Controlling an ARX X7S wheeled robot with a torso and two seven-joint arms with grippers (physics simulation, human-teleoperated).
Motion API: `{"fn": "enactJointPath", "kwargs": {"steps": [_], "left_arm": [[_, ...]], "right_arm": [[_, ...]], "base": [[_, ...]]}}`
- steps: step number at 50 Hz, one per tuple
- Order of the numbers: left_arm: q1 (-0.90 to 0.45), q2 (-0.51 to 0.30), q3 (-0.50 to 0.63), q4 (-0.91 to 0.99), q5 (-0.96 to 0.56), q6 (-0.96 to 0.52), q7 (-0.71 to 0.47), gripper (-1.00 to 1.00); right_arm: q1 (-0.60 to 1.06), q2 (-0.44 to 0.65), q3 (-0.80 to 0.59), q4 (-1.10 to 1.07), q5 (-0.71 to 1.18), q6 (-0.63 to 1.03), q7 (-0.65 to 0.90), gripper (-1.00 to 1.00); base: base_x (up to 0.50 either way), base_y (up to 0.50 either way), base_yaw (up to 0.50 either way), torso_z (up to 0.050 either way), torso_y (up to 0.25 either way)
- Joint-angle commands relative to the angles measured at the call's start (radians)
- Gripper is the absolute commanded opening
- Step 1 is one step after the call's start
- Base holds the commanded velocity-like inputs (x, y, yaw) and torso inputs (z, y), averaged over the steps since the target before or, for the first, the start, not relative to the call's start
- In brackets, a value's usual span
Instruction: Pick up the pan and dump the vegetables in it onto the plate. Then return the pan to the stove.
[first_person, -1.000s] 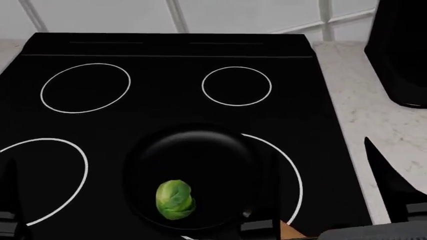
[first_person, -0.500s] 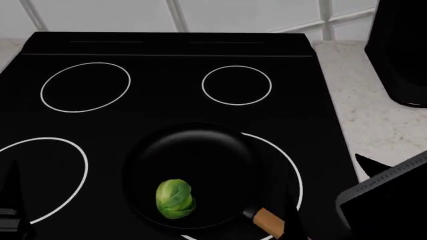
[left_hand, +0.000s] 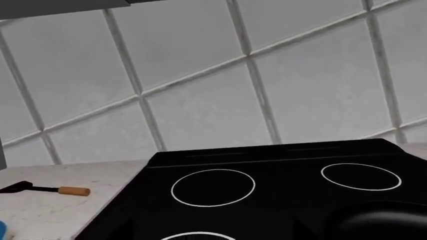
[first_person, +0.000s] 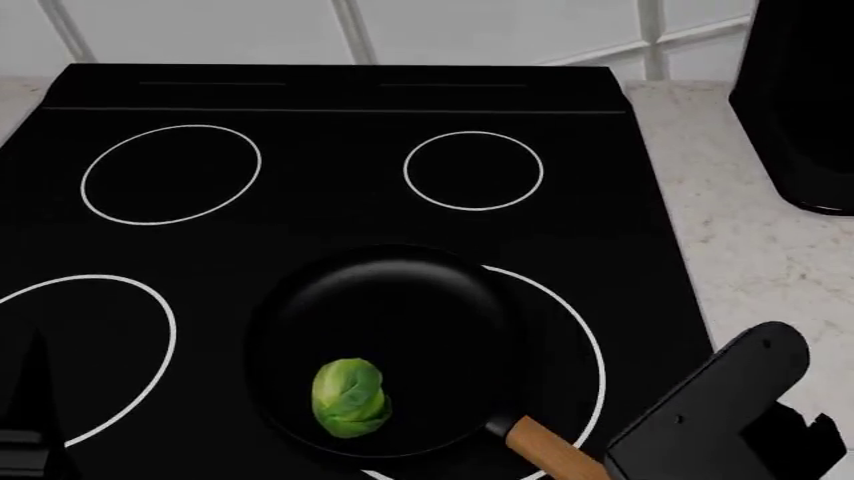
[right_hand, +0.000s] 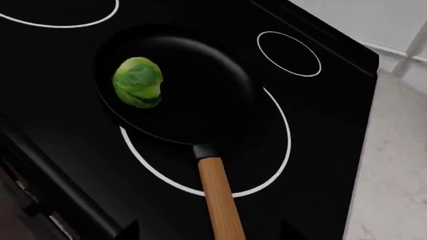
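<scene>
the pan (first_person: 387, 350) sits on the stove (first_person: 334, 190), over the near right burner ring, with the sprout (first_person: 351, 399) lying inside it toward the near edge. the wooden handle (right_hand: 219, 200) points back toward the robot and slightly right, free of any grip. the plate is not in view.

the step in hand looks like the reach for the handle, the very start of the task. the right arm (first_person: 707, 410) hangs low at the right of the head view, just beside the handle's end; its tool's fingers are out of sight, so i cannot tell whether they stand apart or together. the left tool is visible at the lower left edge of the head view.

next, the right tool likely needs to come down over the handle with fingers apart on either side, then close firmly before lifting, keeping the pan level so the sprout doesn't roll out.
</scene>
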Motion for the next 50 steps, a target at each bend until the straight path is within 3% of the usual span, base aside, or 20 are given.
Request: {"fn": "enactJointPath", "kwargs": {"steps": [1,11,27,50], "left_arm": [[0.014,-0.003,0.003,0.017,0.001,0.01,-0.003,1.0],[0.032,-0.008,0.003,0.023,0.006,0.023,-0.003,1.0],[0.05,-0.009,-0.001,0.037,-0.01,0.047,0.003,1.0],[0.049,-0.012,-0.009,0.05,-0.014,0.044,-0.018,1.0]], "right_arm": [[0.09,-0.041,-0.111,0.053,-0.053,0.072,-0.082,1.0],[0.143,-0.047,-0.159,0.106,-0.162,0.067,-0.154,1.0],[0.239,-0.18,-0.43,0.299,-0.469,0.003,-0.361,1.0],[0.282,-0.21,-0.48,0.41,-0.526,-0.014,-0.403,1.0]], "base": [[0.0,0.0,0.0,0.0,0.0],[0.0,0.0,0.0,0.0,0.0],[0.0,0.0,0.0,0.0,0.0],[0.0,0.0,0.0,0.0,0.0]]}}
